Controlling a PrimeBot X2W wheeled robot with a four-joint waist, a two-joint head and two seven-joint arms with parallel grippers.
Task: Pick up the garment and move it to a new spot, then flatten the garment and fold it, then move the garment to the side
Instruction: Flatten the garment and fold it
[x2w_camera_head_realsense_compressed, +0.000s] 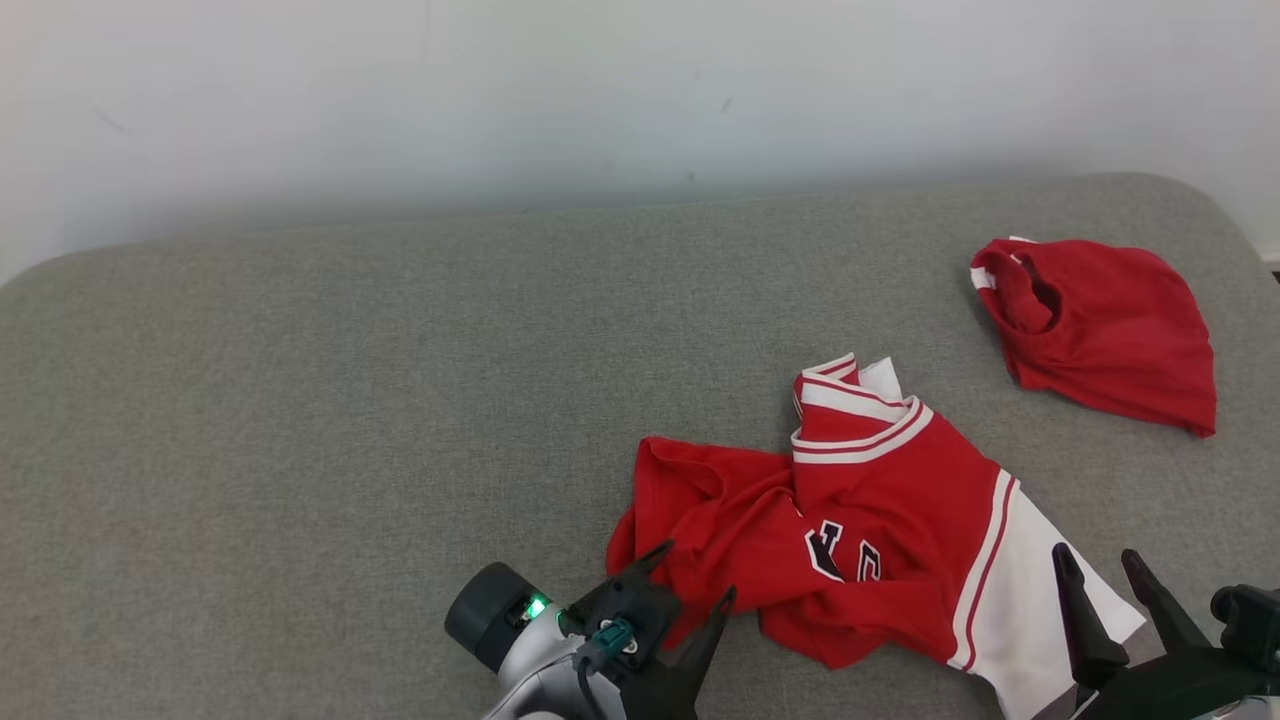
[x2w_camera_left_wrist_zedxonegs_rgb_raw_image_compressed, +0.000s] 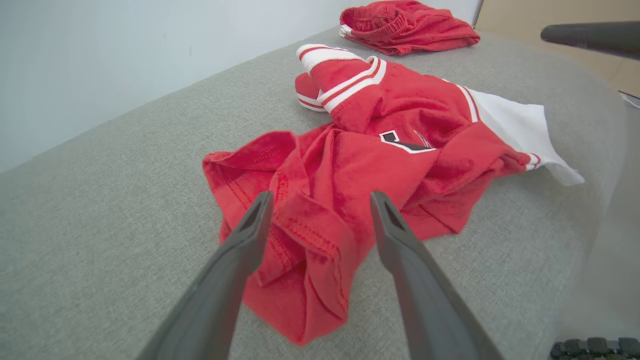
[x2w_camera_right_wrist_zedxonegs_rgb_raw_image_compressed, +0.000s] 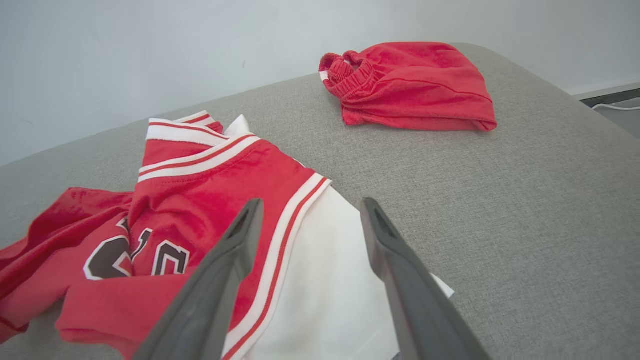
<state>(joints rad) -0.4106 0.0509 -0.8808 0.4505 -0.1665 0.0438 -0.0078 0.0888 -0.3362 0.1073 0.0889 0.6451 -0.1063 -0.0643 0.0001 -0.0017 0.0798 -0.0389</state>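
While the crumpled red jersey (x2w_camera_head_realsense_compressed: 880, 520) lies on what seems a grey cushion (x2w_camera_head_realsense_compressed: 300, 400), left gripper (x2w_camera_head_realsense_compressed: 699, 568) and right gripper (x2w_camera_head_realsense_compressed: 1095, 551) gape empty at its edges.

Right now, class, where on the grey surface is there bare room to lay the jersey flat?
Bare: the wide stretch of grey surface left of the jersey, back to the wall. Crowded: the right side, holding jersey, red shorts, the left gripper and right gripper.
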